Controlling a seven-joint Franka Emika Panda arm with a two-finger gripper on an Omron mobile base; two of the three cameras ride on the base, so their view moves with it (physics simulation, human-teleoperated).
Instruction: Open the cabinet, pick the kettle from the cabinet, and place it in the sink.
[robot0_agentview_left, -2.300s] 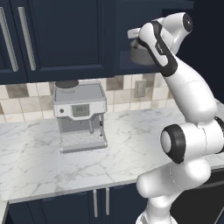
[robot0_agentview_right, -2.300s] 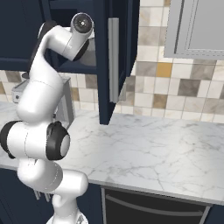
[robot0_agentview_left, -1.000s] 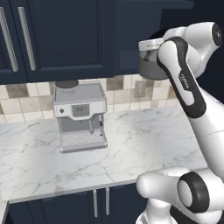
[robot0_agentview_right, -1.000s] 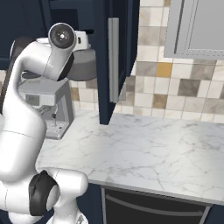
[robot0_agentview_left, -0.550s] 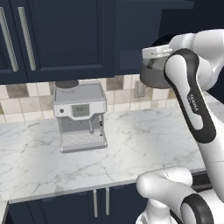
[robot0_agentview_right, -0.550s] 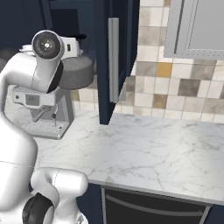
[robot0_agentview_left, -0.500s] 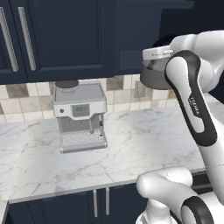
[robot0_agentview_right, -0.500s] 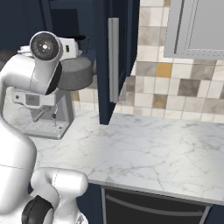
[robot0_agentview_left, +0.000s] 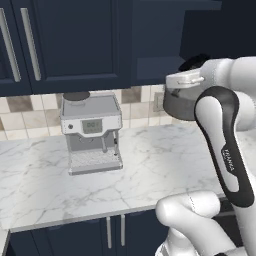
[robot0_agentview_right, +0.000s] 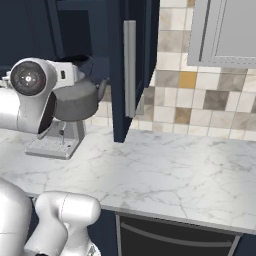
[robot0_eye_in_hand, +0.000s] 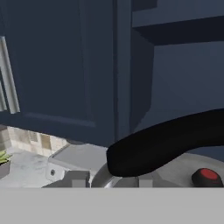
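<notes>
We see the kettle (robot0_agentview_left: 181, 100) held up in the air, clear of the counter (robot0_agentview_left: 150, 170), at about the level of the cabinet's bottom edge and just in front of its open dark inside. In the right base view the kettle (robot0_agentview_right: 77, 100) hangs w/ its spout toward the open cabinet door (robot0_agentview_right: 127, 65), above the coffee machine (robot0_agentview_right: 55, 140), not touching it. In the hand view its black handle (robot0_eye_in_hand: 166, 142) runs across the frame just over the lid, red knob (robot0_eye_in_hand: 205, 176) at lower right. The gripper sits over the handle, but we can't tell how its fingers stand; they're hidden by the wrist and the kettle. The arm (robot0_agentview_left: 225, 150) rises from the base, elbow bent low, forearm reaching up so the wrist sits beside the kettle's top. Coffee machine (robot0_agentview_left: 92, 132) stands on the counter well to the left of the kettle. Door's long silver bar handle (robot0_agentview_right: 129, 67) is upright.
</notes>
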